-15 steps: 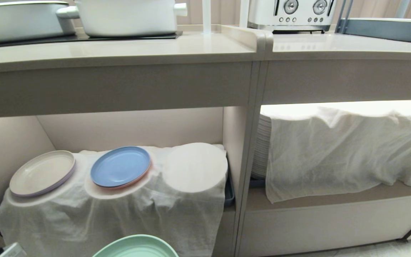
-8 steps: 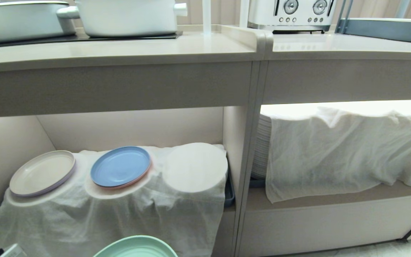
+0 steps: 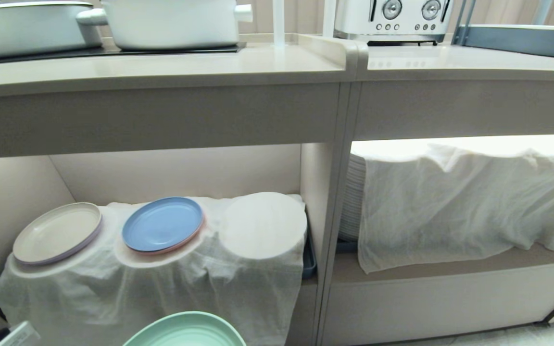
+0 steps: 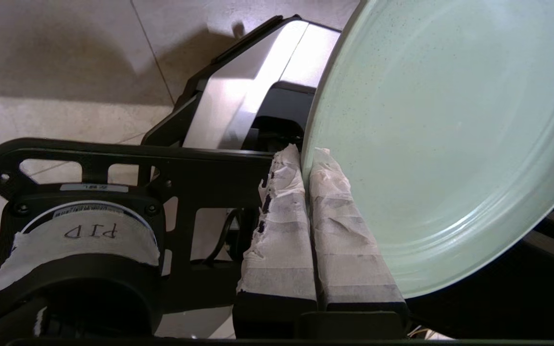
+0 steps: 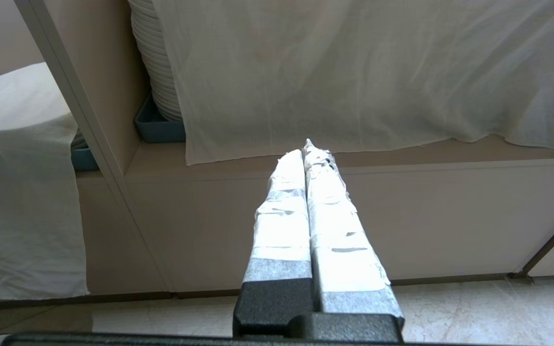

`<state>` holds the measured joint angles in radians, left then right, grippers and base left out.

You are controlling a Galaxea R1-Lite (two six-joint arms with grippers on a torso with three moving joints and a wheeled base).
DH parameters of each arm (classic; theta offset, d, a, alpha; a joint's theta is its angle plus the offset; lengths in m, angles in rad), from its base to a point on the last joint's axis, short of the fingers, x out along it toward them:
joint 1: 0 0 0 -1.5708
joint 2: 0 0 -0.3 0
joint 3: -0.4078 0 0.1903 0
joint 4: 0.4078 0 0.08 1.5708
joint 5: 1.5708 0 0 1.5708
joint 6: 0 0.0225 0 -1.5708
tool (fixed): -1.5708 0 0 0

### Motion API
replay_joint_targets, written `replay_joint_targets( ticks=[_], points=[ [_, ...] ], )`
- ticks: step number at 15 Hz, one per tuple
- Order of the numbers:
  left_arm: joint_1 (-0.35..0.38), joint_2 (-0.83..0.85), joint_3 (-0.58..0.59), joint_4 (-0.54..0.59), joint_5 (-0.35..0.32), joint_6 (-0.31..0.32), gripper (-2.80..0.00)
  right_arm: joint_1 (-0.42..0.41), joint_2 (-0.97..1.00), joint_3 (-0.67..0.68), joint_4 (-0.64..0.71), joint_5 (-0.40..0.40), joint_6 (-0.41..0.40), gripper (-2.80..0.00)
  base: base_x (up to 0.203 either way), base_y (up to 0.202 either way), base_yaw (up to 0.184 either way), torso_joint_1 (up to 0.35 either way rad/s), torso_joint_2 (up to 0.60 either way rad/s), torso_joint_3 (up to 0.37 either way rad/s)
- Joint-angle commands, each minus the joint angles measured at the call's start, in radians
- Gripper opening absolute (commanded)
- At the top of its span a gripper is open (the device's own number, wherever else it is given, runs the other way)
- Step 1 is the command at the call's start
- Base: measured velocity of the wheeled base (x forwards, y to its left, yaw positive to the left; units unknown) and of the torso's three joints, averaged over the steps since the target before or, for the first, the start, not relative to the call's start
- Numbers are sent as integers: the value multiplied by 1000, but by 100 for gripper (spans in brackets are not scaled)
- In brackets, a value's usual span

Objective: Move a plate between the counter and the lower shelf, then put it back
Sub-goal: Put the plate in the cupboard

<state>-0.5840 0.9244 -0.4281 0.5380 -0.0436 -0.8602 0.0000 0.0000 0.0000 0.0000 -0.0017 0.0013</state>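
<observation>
While the left gripper is clamped on the rim of the plate, its two tape-wrapped fingers stand nearly together with only the thin mint-green edge between them. From the head view the plate shows only as an arc at the bottom edge of the scene, in front of and below the draped cloth of the lower shelf, not resting on any surface that can be seen. Tiled floor lies beyond the plate in the left wrist view.

Inside the lower shelf, the cloth covers three round mounds. On the leftmost mound sits a cream-beige plate; on the middle one a blue plate; the rightmost mound carries nothing on top (its cloth is smooth and flat).

Above, the counter carries a white pot and a second white pan on the black cooktop panel. The adjoining slab holds a white toaster. Below that slab a second white cloth hangs over a tall stack of white plates.

The right gripper hangs apart from the work, fingers pressed together and holding nothing, pointed toward the compartment with the white plate stack.
</observation>
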Motion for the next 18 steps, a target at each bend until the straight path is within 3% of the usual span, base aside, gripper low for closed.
replay_joint_targets(
  ticks=[1,10,16,18],
  points=[
    [1,44,-1,-33,3,-5,-280,0,0,0,0,0,0,-280,0,0,0,0,0,0],
    [41,291,-9,-266,-1,-5,-280,0,0,0,0,0,0,-280,0,0,0,0,0,0],
    [156,533,-120,-425,-30,-8,-280,0,0,0,0,0,0,-280,0,0,0,0,0,0],
    [188,601,-161,-460,-38,-41,-280,0,0,0,0,0,0,-280,0,0,0,0,0,0]
  ],
)
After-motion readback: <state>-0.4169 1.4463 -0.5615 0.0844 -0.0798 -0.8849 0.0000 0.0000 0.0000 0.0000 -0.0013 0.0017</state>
